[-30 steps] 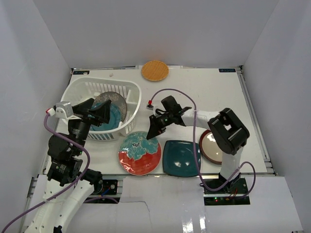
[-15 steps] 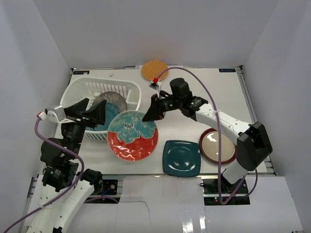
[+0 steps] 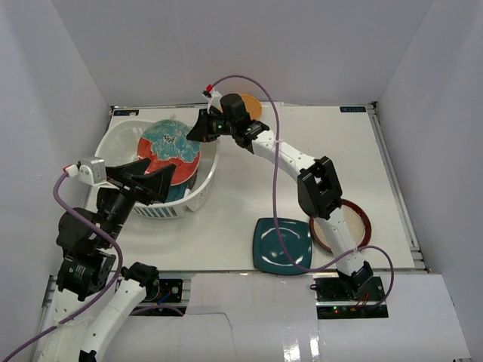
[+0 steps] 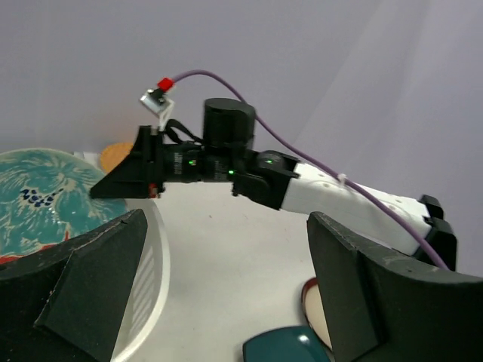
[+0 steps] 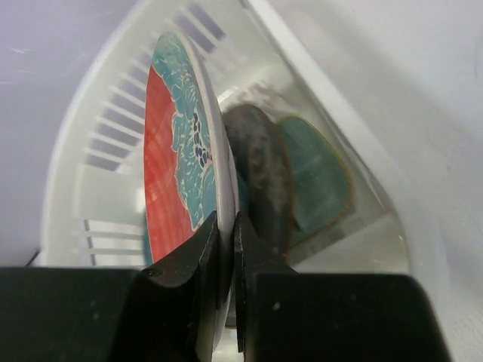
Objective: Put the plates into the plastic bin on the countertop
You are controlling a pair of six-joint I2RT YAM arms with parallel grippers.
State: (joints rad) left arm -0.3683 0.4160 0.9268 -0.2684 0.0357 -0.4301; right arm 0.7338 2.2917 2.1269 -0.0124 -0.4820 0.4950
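My right gripper is shut on the rim of the red-rimmed floral plate and holds it above the white plastic bin; the right wrist view shows the plate edge-on between the fingers, over the bin. A grey plate and a teal scalloped plate lie inside the bin. My left gripper is open and empty over the bin's near side. The dark teal square plate and the maroon-rimmed cream plate lie on the countertop at the front right. The orange woven plate shows behind the right arm.
White walls enclose the table on three sides. The right arm stretches across the table's middle from its base at the front right. The metal rail runs along the right edge. In the left wrist view the right arm crosses ahead.
My right gripper has carried the red-rimmed floral plate from the table's front up and left to above the bin. My left gripper stays open near the bin's front.
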